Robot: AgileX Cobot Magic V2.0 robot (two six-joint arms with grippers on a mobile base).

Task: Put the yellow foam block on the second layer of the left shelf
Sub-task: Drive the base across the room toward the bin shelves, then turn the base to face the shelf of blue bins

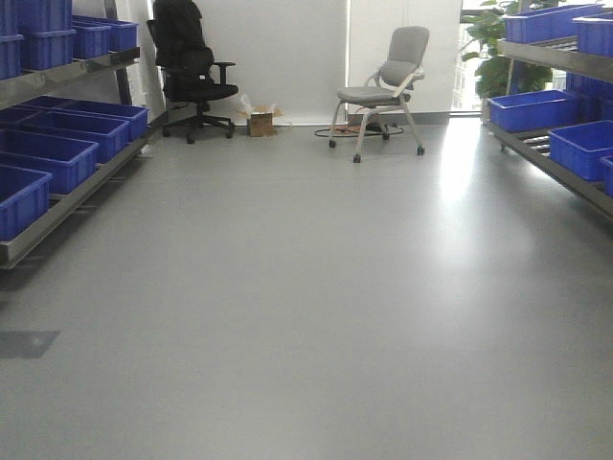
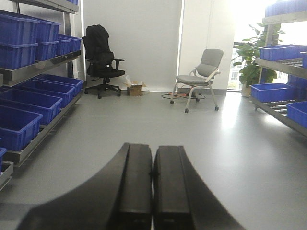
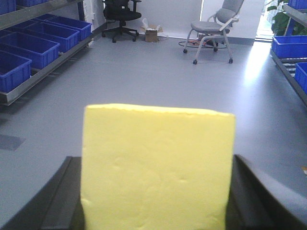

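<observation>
The yellow foam block fills the lower middle of the right wrist view, held between the two black fingers of my right gripper, which is shut on it above the grey floor. My left gripper is shut and empty, its two black fingers pressed together, pointing down the aisle. The left shelf stands along the left wall with several blue bins on its layers; it also shows in the left wrist view and the right wrist view. Neither gripper shows in the front view.
A right shelf with blue bins lines the right side. A black office chair, a grey chair on castors and a small cardboard box stand at the far wall. A potted plant is at the back right.
</observation>
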